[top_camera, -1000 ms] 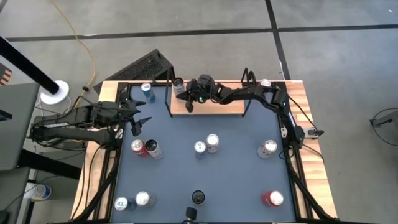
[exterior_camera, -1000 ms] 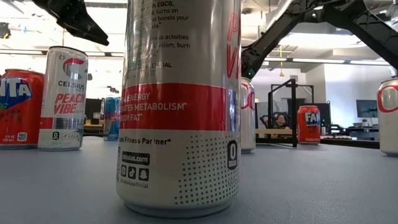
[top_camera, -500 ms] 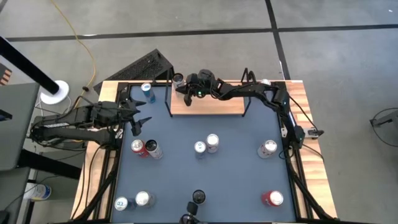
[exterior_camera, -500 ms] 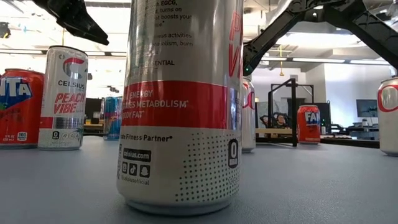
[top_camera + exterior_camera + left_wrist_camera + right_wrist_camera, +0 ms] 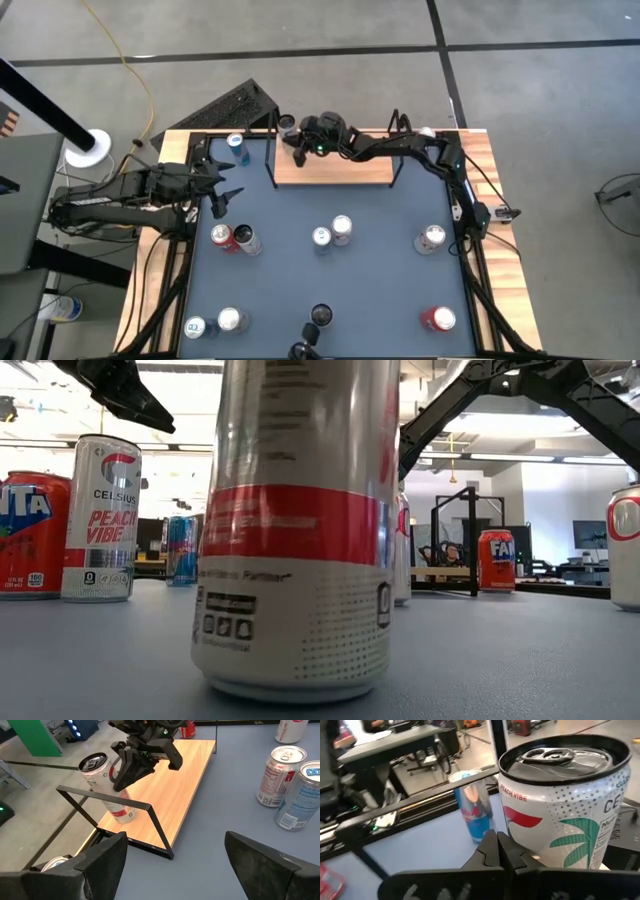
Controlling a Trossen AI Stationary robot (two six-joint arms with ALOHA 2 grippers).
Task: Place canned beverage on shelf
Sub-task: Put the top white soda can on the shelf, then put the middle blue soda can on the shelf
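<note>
A large can is seen nearest the low camera. The left gripper, fingers spread and empty, is held at the table's left edge. Farthest, the right gripper, fingers pressed together, is beside the white can standing on the shelf at its left end.

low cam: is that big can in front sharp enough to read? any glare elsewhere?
Low view: the near can fills the middle of the frame and its print is smeared, unreadable; the Peach Vibe can behind stays legible against bright ceiling lights. Right wrist view: the can top is crisp, the room behind soft.
</note>
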